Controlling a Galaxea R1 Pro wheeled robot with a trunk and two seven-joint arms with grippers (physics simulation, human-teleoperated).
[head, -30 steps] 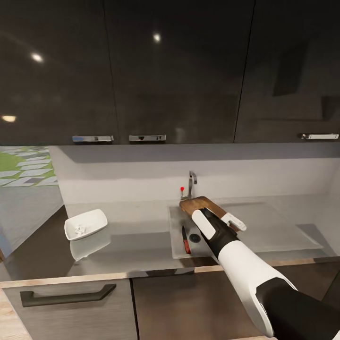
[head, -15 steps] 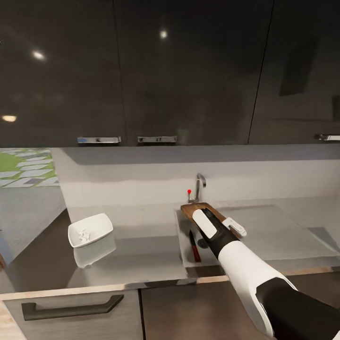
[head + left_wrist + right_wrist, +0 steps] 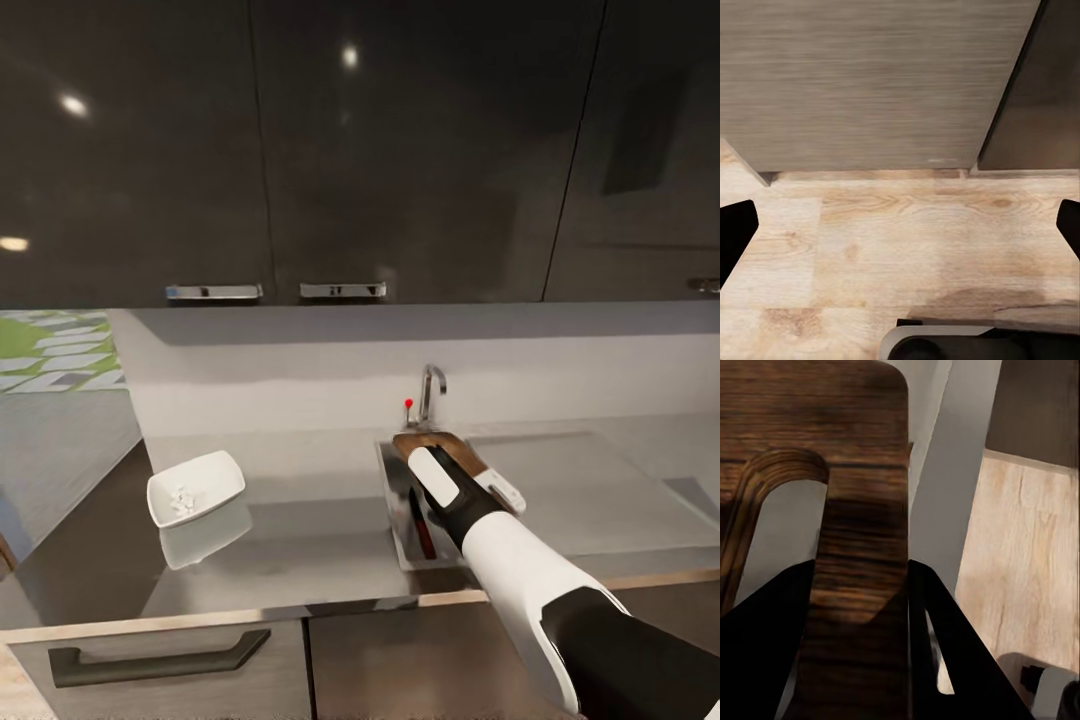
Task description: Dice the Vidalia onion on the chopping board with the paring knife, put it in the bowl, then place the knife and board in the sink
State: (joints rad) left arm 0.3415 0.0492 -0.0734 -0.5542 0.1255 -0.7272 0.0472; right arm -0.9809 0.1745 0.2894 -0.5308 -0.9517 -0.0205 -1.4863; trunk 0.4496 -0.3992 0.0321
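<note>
Board (image 3: pixel 440 447): dark-brown wood, held over the sink (image 3: pixel 392 500), its far end toward the tap (image 3: pixel 430 385). It appears tilted, the far end near the basin's back edge and the near end hidden under the right arm. In the right wrist view the board (image 3: pixel 862 472) runs between the two dark fingers (image 3: pixel 765 645), its oval slot next to the left-hand one; the right gripper (image 3: pixel 859 607) is clamped on the board's end, beside the slot.

Knife (image 3: pixel 421 528): lies in the basin along its left wall, partly hidden by the arm. Red handle toward the front edge, dark blade pointing toward the back.

Bowl (image 3: pixel 196 488): white, on the countertop (image 3: pixel 300 520), well to the left of the sink. Diced onion (image 3: pixel 183 497) sits inside as a small cluster of white cubes. The bowl's reflection shows in the glossy surface in front of it.

Tap: chrome, with a red knob (image 3: pixel 408 404) just to its left, behind the basin. The flat drainboard (image 3: pixel 580 490) extends to the right of the board.

Left gripper (image 3: pixel 900 240): dark fingertips at the two side edges of the left wrist view, spread wide with nothing between them. It points down at a light wood floor (image 3: pixel 907 240) at the foot of a grey cabinet front (image 3: pixel 870 75).

Dark glossy upper cabinets (image 3: pixel 400 150) with chrome handles hang above the backsplash.
</note>
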